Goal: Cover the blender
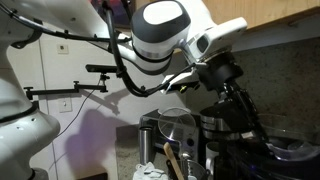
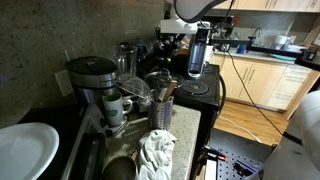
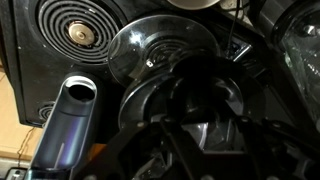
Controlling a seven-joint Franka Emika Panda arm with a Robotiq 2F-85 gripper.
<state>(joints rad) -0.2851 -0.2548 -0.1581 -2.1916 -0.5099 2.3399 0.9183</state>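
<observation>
Checking out the blender [image 1: 180, 125]: big clear jug, upper half of the second exterior frame, left of centre, standing upright among other kitchen gear, mouth seemingly open, no cover on yet. Looks like glass or hard plastic (no way to say which from this), so stiff, smooth, probably slippery, and likely heavy enough to stay put under a light press. Even so, worth treating as breakable, so no knocking into it. No need to lift the jug at all, by my guess: just bring a cover down square onto the thick rim. For steadying, go for a handle rather than the slick wall, though too blurry here to place one. Pincer [image 1: 238, 100] hanging up and to the right of the jug, apart from it. Wide or narrow? Can't tell, just a dark tangle across the bottom of the wrist view. Also there: round glass lid [image 3: 160, 55] mid-frame, tall steel cylinder [image 3: 68, 125] lower left, stove coil [image 3: 75, 35] upper left. Haven't spotted a proper blender cover, so first job: find one.
</observation>
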